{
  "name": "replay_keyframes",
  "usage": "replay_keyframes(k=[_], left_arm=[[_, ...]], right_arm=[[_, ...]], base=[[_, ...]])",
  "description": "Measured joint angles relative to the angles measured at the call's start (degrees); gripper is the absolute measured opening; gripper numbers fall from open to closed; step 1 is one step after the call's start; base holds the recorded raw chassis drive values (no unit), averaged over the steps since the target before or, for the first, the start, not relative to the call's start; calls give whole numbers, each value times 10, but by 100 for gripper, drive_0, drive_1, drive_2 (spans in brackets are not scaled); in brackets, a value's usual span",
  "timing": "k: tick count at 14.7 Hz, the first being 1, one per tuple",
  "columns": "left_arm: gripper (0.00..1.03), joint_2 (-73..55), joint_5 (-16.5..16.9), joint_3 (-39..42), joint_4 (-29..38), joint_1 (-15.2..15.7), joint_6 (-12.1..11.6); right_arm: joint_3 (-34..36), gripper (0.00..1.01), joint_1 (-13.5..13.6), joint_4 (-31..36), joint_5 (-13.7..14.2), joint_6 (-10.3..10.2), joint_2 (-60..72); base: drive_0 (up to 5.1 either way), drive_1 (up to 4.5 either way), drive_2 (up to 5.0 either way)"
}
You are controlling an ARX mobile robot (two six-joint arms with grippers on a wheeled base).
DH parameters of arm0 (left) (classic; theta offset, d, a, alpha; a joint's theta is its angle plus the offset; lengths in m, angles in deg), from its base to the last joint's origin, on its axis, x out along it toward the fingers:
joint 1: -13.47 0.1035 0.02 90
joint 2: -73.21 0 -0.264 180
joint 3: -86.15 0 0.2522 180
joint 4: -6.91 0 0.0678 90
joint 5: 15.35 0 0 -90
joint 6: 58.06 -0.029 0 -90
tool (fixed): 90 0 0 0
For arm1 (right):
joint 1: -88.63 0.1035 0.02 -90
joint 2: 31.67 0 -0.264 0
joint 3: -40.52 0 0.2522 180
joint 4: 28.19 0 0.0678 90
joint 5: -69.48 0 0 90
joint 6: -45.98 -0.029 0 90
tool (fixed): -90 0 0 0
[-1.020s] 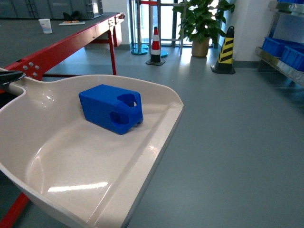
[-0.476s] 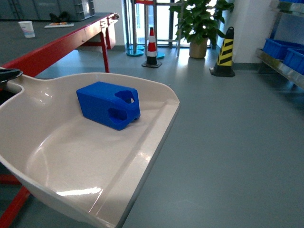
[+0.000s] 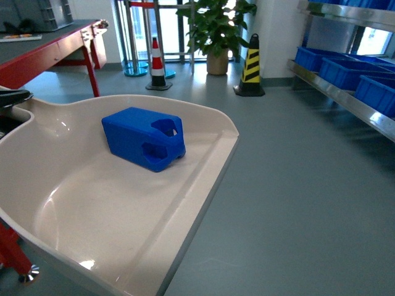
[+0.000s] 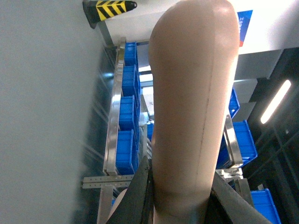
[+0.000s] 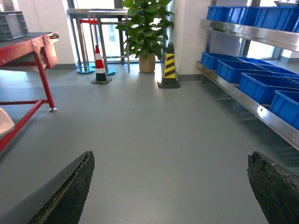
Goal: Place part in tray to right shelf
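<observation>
No text can be read anywhere; a blue-and-white sign (image 4: 244, 27) at one o'clock in the left wrist view is too blurred.

I see the large cream-beige plastic scoop tray (image 3: 92, 209) as smooth and glossy, with window light streaking its floor and rim. The small bright blue plastic block (image 3: 144, 138) in it looks matt, with only a faint sheen on top. From the left wrist camera the tray's stub handle (image 4: 191, 116) shows a satin cream finish with a thin moulding seam along it. The stainless steel shelf rail (image 5: 252, 105) is brushed, shiny metal. My right gripper's dark fingers (image 5: 63, 196) look rough and pitted at the edges. The grey floor (image 5: 154, 135) is smooth and softly reflective, and the red-painted metal table frame (image 5: 28, 49) is glossy.
</observation>
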Motion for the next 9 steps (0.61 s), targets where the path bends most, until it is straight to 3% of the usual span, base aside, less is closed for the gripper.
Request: replay_keyframes(k=[9], left_arm=[[18, 0, 2, 0, 0, 0, 0]], right_arm=[[0, 98, 0, 0, 0, 0, 0]], base=[[-158, -158, -158]])
